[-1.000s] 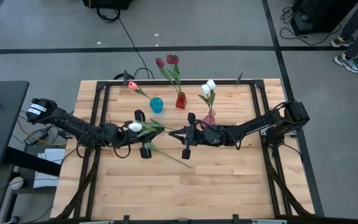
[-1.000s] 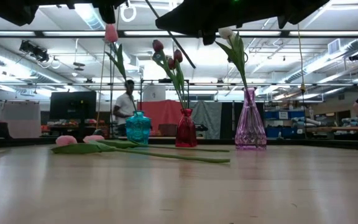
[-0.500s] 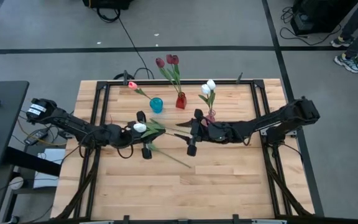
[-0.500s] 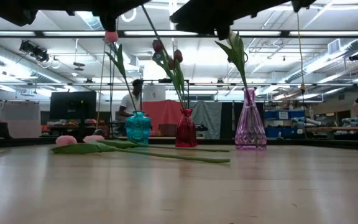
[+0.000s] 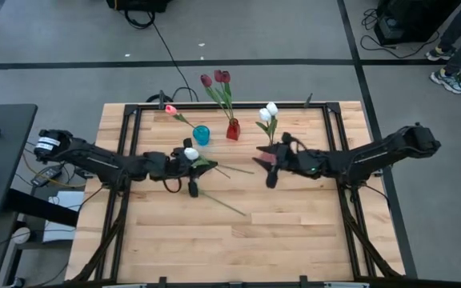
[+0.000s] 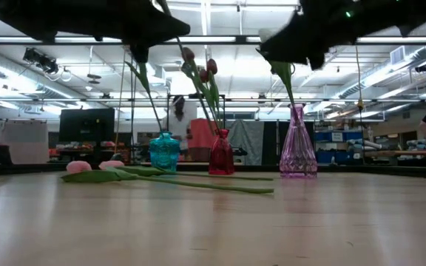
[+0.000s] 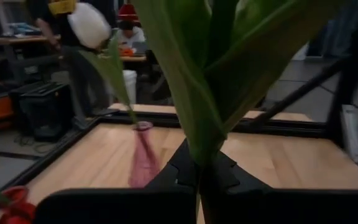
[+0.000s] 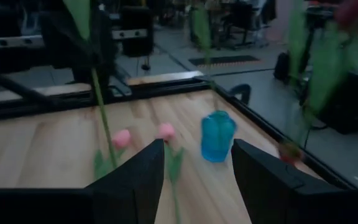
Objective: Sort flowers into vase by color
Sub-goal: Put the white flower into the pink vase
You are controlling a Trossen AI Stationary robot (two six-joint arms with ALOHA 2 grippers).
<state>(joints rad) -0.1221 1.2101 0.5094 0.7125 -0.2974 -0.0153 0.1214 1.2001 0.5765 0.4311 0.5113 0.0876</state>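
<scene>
Left hand [image 5: 184, 156] shut on white tulip [image 5: 190, 153]

In the low view, both arms are showing only as dark shapes cut off by the top edge. The pink vase [image 5: 270, 152] is sitting mostly hidden under the right arm in the high view. The red vase [image 7: 8, 208] is being cropped at the left wrist view's corner.

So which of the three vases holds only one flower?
The blue vase, leftmost of the row, holding a single pink tulip. The red vase holds three and the pink vase two.
</scene>
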